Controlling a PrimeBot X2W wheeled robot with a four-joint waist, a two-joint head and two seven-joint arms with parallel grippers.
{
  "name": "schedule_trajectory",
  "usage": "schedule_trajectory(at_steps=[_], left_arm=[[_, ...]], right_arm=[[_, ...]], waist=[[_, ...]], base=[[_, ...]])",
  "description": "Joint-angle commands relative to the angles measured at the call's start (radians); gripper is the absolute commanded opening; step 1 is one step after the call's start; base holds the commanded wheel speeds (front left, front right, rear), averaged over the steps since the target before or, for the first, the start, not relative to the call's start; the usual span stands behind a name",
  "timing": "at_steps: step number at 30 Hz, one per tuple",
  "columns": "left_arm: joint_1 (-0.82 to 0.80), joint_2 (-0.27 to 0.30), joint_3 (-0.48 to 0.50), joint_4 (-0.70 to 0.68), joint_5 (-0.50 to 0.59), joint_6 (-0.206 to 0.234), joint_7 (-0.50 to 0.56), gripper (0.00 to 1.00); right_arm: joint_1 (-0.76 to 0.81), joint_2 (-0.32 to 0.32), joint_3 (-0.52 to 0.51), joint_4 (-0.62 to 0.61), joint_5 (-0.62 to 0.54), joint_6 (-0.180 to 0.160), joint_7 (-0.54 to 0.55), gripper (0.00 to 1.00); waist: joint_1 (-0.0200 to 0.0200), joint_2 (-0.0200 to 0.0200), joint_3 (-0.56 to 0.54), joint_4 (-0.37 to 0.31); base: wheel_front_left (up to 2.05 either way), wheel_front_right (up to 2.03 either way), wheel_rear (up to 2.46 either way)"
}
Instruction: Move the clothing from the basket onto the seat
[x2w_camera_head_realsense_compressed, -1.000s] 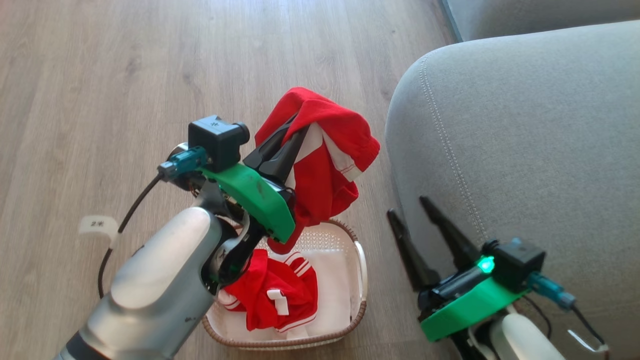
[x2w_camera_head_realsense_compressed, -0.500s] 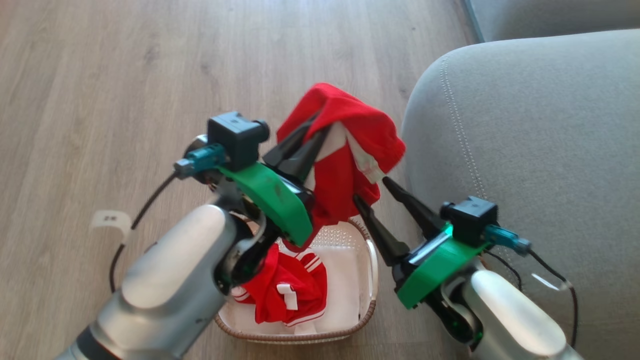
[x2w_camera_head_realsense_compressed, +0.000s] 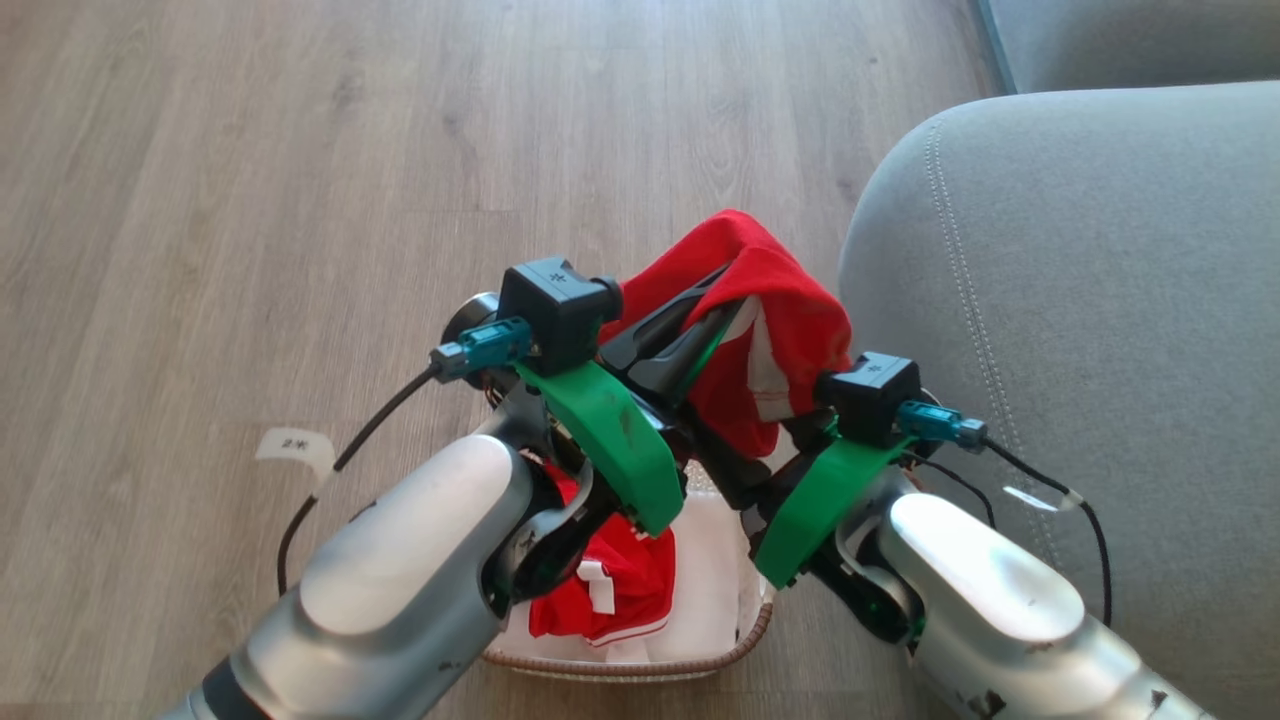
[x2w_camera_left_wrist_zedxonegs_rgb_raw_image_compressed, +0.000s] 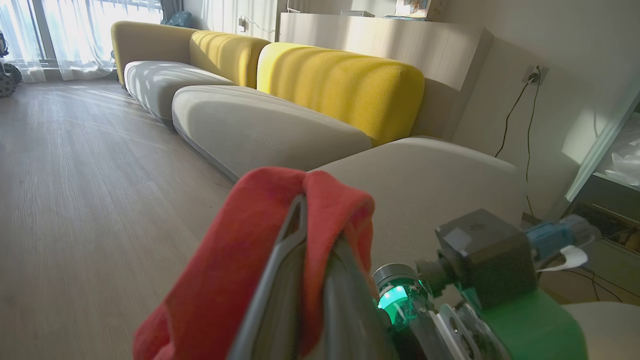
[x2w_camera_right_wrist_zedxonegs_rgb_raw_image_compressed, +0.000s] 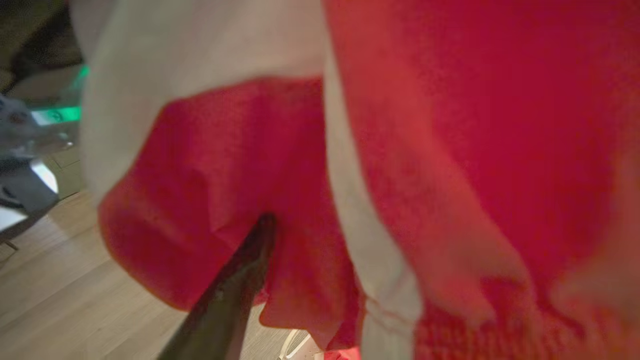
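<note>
A red garment (x2w_camera_head_realsense_compressed: 790, 310) with white trim hangs draped over my left gripper (x2w_camera_head_realsense_compressed: 715, 305), which is shut on it above the basket (x2w_camera_head_realsense_compressed: 745, 640). In the left wrist view the cloth (x2w_camera_left_wrist_zedxonegs_rgb_raw_image_compressed: 225, 280) covers the closed gripper (x2w_camera_left_wrist_zedxonegs_rgb_raw_image_compressed: 312, 225). My right gripper (x2w_camera_head_realsense_compressed: 735, 455) reaches up under the hanging cloth, fingertips hidden behind it. The right wrist view has one dark finger (x2w_camera_right_wrist_zedxonegs_rgb_raw_image_compressed: 225, 295) against the red and white fabric (x2w_camera_right_wrist_zedxonegs_rgb_raw_image_compressed: 450, 150), the other finger covered. A second red garment (x2w_camera_head_realsense_compressed: 620, 590) with a white label lies in the basket. The grey seat (x2w_camera_head_realsense_compressed: 1100, 300) is to the right.
Wooden floor (x2w_camera_head_realsense_compressed: 300, 150) spreads to the left and ahead, with my left arm's black cable and its white paper tag hanging above it. The left wrist view looks along more grey cushions (x2w_camera_left_wrist_zedxonegs_rgb_raw_image_compressed: 260, 125) with yellow backrests (x2w_camera_left_wrist_zedxonegs_rgb_raw_image_compressed: 340, 85) and a wall socket.
The head camera has shifted. My right gripper has moved left from beside the seat to under the hanging garment. The left gripper still holds that garment, now closer to the right arm.
</note>
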Motion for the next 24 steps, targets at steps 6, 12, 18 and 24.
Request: schedule_trajectory(at_steps=[6, 12, 18, 24], left_arm=[[-0.065, 0.001, 0.027, -0.012, 0.001, -0.003, -0.005, 0.0], [-0.058, 0.01, 0.031, 0.006, -0.004, 0.002, -0.012, 0.0], [-0.047, 0.018, 0.036, 0.022, -0.01, 0.009, -0.02, 0.0], [-0.024, 0.038, 0.035, 0.034, -0.01, 0.014, -0.03, 0.27]], right_arm=[[-0.061, 0.006, 0.015, -0.017, 0.02, 0.007, -0.013, 0.0], [-0.041, -0.004, -0.012, -0.055, 0.01, 0.007, -0.014, 0.0], [-0.01, -0.019, -0.047, -0.091, 0.003, 0.007, -0.014, 0.0], [0.054, -0.04, -0.137, -0.151, -0.024, 0.007, -0.014, 0.0]], waist=[[0.0001, 0.0, -0.003, 0.012], [0.0001, 0.0, -0.003, 0.004], [0.0001, 0.0, -0.01, -0.01], [0.0001, 0.0, -0.012, -0.033]], base=[[0.0, 0.0, 0.0], [0.0, 0.0, 0.0], [0.0, 0.0, 0.0], [0.0, 0.0, 0.0]])
